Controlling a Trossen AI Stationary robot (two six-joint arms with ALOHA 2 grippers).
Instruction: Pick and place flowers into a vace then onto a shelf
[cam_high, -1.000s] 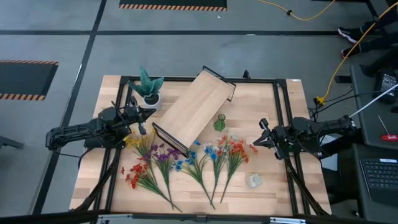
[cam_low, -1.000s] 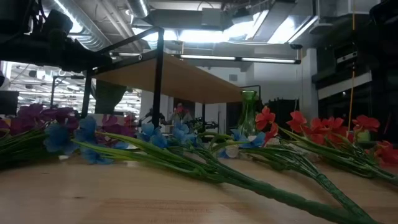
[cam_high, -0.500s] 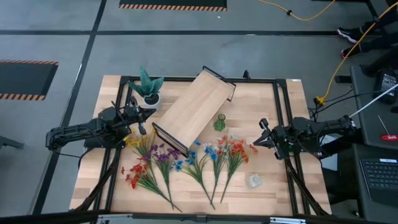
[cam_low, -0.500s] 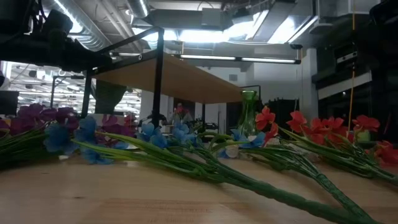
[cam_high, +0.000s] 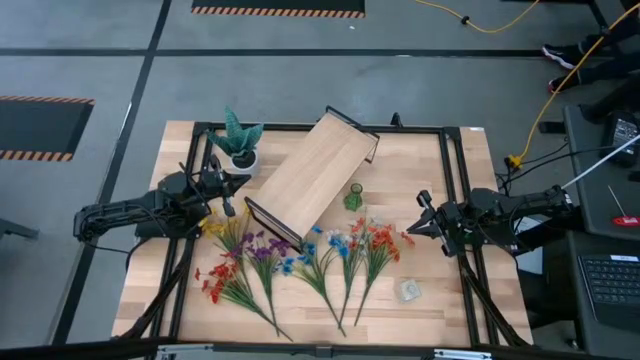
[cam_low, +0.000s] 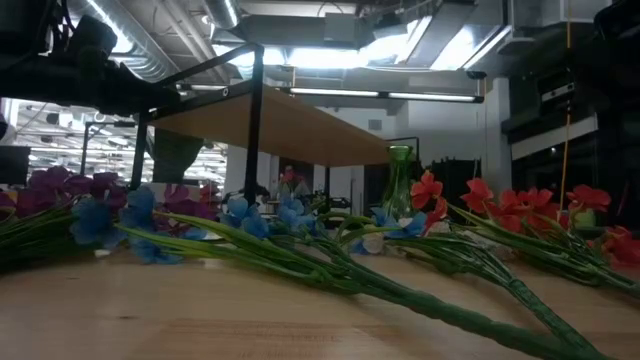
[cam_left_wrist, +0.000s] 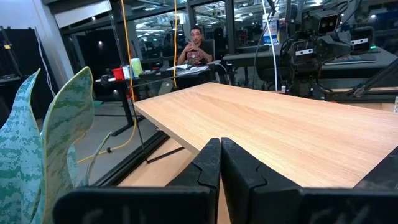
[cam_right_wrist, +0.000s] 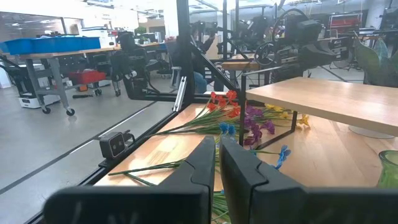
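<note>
Right gripper (cam_high: 420, 222): fingers pressed together, holding nothing, by my table's right edge; flowers (cam_high: 300, 258) near, vace (cam_high: 353, 197) beyond them.

You've got the flowers (cam_high: 300, 262) lying flat on the tabletop in a loose fan, stems pointing toward the front edge, blossoms toward the shelf: yellow and red at the left end, then purple, blue, and orange-red at the right end. In the low view the green stems (cam_low: 420, 290) cross over each other. Your vase (cam_high: 353, 196), small, green, translucent, stands upright just beside the shelf's long edge, with the orange-red blossoms just in front of it. The shelf (cam_high: 310, 176), a light-wood board on a thin black frame, stands on its legs, set diagonally mid-table.
</note>
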